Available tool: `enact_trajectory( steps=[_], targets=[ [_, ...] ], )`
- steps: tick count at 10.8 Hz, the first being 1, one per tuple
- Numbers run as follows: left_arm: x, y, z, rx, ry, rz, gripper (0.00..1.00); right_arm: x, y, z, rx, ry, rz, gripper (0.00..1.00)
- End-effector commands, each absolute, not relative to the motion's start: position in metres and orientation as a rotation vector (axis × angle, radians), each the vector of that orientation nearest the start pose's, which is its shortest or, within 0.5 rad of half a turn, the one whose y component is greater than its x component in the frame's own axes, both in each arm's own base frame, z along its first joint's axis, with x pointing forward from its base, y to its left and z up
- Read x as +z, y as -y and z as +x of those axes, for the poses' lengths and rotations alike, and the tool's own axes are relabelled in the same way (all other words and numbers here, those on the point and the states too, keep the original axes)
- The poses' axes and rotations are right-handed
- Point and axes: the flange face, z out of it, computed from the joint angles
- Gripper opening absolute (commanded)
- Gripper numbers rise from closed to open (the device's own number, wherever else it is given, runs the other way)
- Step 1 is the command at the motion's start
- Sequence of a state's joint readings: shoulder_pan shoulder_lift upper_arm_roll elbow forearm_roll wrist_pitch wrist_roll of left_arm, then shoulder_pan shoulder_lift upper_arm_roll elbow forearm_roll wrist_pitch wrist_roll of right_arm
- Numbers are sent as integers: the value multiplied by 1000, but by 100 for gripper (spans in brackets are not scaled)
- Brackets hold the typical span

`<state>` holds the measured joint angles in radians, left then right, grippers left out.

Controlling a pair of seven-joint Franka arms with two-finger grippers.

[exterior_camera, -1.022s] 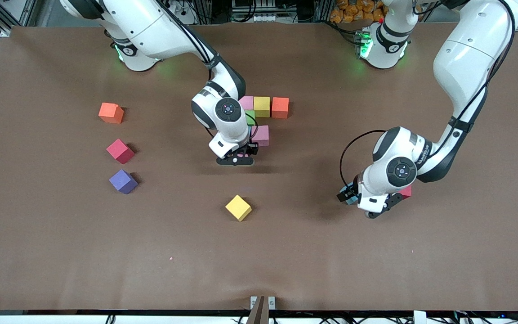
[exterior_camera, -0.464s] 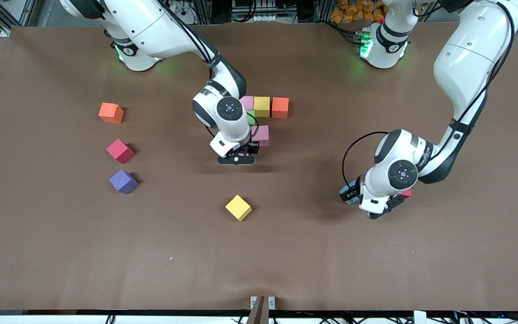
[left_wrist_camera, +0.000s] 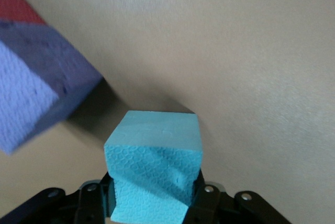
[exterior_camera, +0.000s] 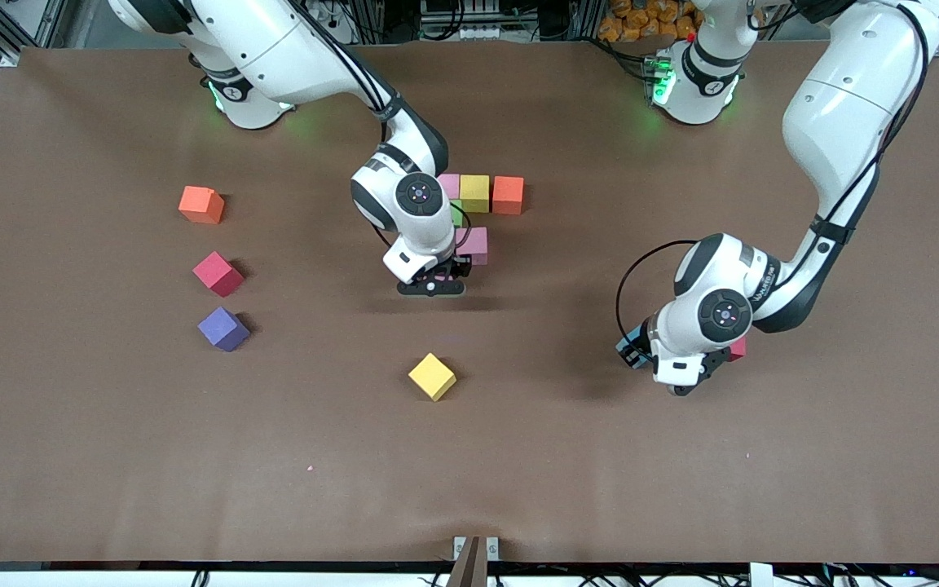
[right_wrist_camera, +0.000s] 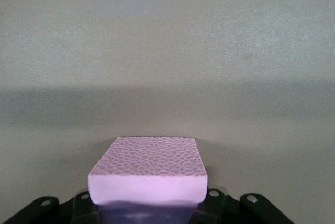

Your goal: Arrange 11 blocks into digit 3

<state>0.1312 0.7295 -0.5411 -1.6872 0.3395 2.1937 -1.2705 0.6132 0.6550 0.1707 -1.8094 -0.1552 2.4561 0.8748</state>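
Because the digit 3 (exterior_camera: 476,214) is only partly built, a pale pink foam cube (right_wrist_camera: 147,170) is pinched in the right gripper (exterior_camera: 431,287), low over the table at six o'clock of the laid pink, yellow, orange and green cubes, probably to extend the figure. At four o'clock of that cluster, a turquoise foam cube (left_wrist_camera: 154,166) is clamped by the left gripper (exterior_camera: 676,377), beside a purple cube (left_wrist_camera: 36,85). Loose orange (exterior_camera: 201,204), red (exterior_camera: 218,273), purple (exterior_camera: 223,328) and yellow (exterior_camera: 432,376) blocks are left waiting.
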Motion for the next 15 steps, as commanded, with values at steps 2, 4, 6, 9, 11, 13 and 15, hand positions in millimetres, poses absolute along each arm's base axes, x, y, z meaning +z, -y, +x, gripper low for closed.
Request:
enact_trajectory(
  steps=[2, 4, 6, 9, 11, 13, 15],
  targets=[
    [237, 263, 603, 216, 1343, -2782, 10, 173, -460, 454, 13, 0, -3151, 24],
    [253, 282, 587, 224, 1456, -2717, 4, 172, -460, 453, 15, 2, -3152, 24],
    [258, 302, 566, 226, 1598, -2618, 0, 172, -463, 450, 15, 4, -3152, 24],
    [262, 317, 542, 215, 1827, -2451, 0, 171, -464, 449, 19, 11, -3154, 24],
    [268, 312, 528, 167, 1990, -2387, 0, 171, -464, 448, 21, 23, -3155, 24],
    [274, 308, 522, 197, 2136, -2329, 0, 171, -462, 450, 21, 89, -3156, 24],
    [275, 311, 520, 207, 2232, -2232, 0, 171, -462, 450, 21, 99, -3156, 32]
  ],
)
